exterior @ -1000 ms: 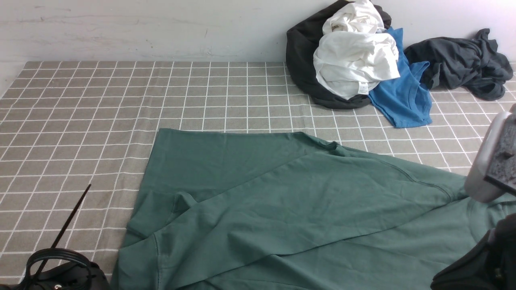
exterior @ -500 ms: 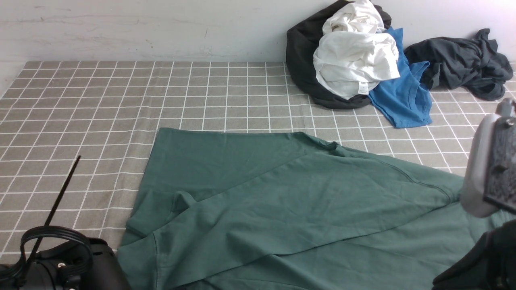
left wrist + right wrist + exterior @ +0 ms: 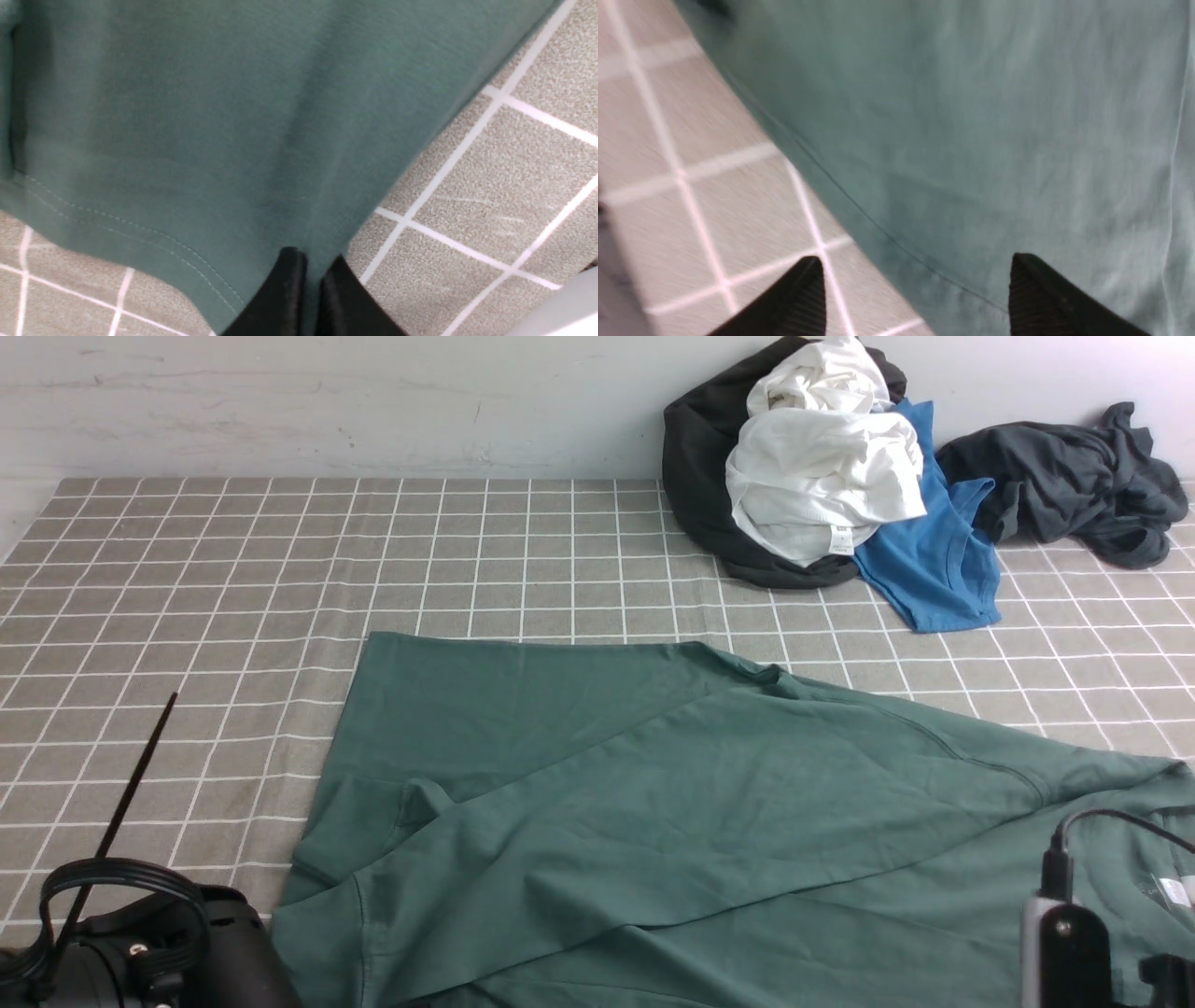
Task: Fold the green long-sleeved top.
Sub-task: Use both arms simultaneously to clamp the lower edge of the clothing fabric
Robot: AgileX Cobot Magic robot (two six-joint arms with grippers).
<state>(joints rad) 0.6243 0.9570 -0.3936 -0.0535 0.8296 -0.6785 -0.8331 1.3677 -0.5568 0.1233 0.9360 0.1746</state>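
Looking at a dark forest-green cotton long-sleeved top (image 3: 653,803) spread over the near half of the table, from about the middle across to the right edge and off the near edge, on a grey-beige checked tablecloth (image 3: 280,569). Partly doubled over already, with one layer lying slantwise across the other and a few soft wrinkles. Got the left gripper (image 3: 314,266) clamped tight on the top's stitched hem at the garment's near left end, with green cloth pinched between the two black fingers (image 3: 289,289). Got the right gripper (image 3: 915,259) spread wide with nothing in it, one fingertip over the checked cloth and the other over green fabric, right along the top's edge; bit blurry there tbh. Way back in the far right corner: a heap of a black garment (image 3: 700,476), a crumpled white garment (image 3: 822,476) and a bright blue T-shirt (image 3: 934,569), plus a dark grey garment (image 3: 1064,476) just beside, all well apart from the top.
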